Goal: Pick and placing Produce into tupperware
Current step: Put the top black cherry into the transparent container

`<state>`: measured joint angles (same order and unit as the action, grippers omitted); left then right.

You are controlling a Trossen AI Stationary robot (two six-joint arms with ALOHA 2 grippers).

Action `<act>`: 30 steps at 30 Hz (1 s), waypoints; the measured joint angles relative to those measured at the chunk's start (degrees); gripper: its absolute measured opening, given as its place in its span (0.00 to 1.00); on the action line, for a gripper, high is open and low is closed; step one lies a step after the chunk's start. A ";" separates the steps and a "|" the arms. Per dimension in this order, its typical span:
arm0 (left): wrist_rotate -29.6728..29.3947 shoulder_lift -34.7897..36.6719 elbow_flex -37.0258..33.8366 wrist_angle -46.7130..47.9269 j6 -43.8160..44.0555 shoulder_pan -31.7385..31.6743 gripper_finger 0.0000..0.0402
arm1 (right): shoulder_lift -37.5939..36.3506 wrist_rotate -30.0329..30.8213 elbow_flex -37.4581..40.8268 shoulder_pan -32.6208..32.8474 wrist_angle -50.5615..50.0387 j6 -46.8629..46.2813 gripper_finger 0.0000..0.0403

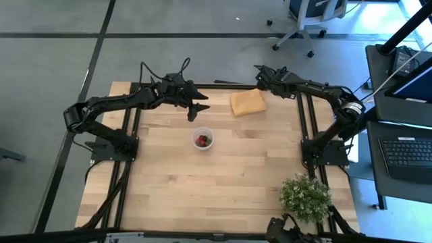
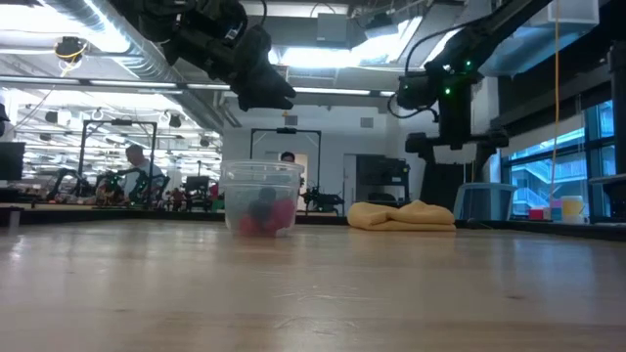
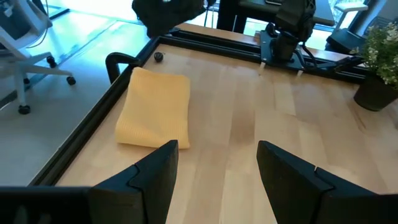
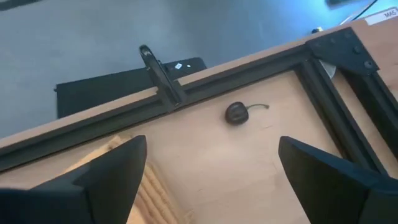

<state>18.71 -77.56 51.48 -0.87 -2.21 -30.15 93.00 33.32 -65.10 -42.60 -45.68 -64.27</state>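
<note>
left gripper [image 1: 200, 108]: open, empty, above tupperware [image 1: 202, 139] | right gripper [image 1: 259, 73]: open, over dark cherry [image 4: 236, 112] | produce [image 1: 202, 140] in tupperware

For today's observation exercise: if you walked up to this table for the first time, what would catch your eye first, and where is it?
Probably the small translucent tub near the middle of the wooden table, with red and dark fruit pieces inside. Next, the folded yellow cloth at the far edge and the bushy green plant at the near right corner. Both open grippers, left and right, hang empty by the far edge.
</note>
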 joint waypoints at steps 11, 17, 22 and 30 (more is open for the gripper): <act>0.03 0.00 0.00 0.01 0.01 -0.19 0.53 | 6.07 6.46 0.00 -0.95 -0.93 -4.44 0.91; -0.05 0.00 0.00 0.01 0.01 -0.79 0.53 | 6.09 5.80 -0.02 -3.13 -2.05 -7.43 0.91; -0.09 0.00 0.00 0.01 0.01 -1.36 0.53 | 6.56 5.62 -0.02 -3.64 -1.72 -6.26 0.91; 0.01 0.00 0.00 0.01 0.06 -2.26 0.53 | 10.39 4.46 -0.04 -3.64 -1.52 -2.68 0.91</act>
<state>18.72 -77.56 51.48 -0.86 -2.15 -32.41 103.40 37.78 -65.14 -46.24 -47.21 -66.95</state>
